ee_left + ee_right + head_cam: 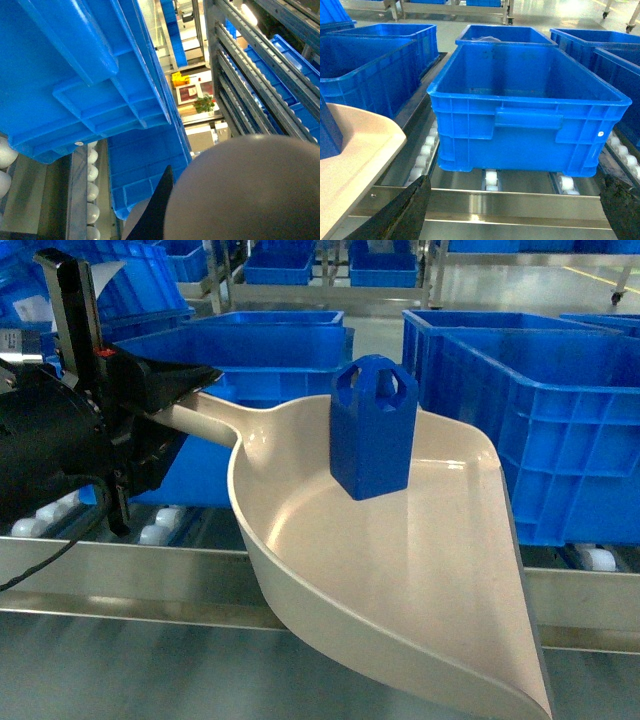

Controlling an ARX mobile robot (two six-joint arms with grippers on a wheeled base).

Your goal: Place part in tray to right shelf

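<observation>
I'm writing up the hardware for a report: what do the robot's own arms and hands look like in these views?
The left arm's hand is matte black and blocky, with a small red mark near its upright black plate and a thin black cable trailing below. The right arm's hand shows only as two dark, rough-textured fingertips at the frame's bottom corners. No other markings are legible.

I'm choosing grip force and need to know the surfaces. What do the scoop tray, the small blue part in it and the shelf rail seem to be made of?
The tray looks like cream glossy moulded plastic: it shows soft reflections. The part looks like bright-blue hard plastic with a duller sheen and moulded holes. The right shelf rail looks like brushed stainless steel, silver with streaky reflections and a rivet; its rollers seem to be white plastic.
</observation>
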